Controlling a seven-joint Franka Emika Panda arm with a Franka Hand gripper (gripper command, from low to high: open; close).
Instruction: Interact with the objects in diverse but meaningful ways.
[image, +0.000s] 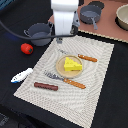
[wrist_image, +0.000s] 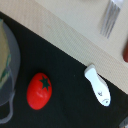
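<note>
Beige woven cloth, a placemat (image: 95, 75), covered the middle of the dark table, and we read the scene from there downward in size. We saw the arm's white housing high in the exterior view, over the mat's far edge, with the gripper (image: 59, 38) beneath it, its fingers spread wide; nothing appeared to be held. The grey two-handled pot (image: 39, 32) stood off the mat toward the exterior view's left, and in the wrist view its rim sat beside the red tomato (wrist_image: 39, 90), apart from it. On the mat lay the round tan plate (image: 60, 66) carrying the yellow cheese wedge (image: 72, 64), with 2 orange-handled utensils near it. The brown sausage (image: 45, 86) rested near the mat's front edge, and the white-and-blue fish-like piece (image: 22, 75) lay just off it. We judged the cheese already plated; the other 4 objects seemed untouched, leaving most of the task ahead.
</note>
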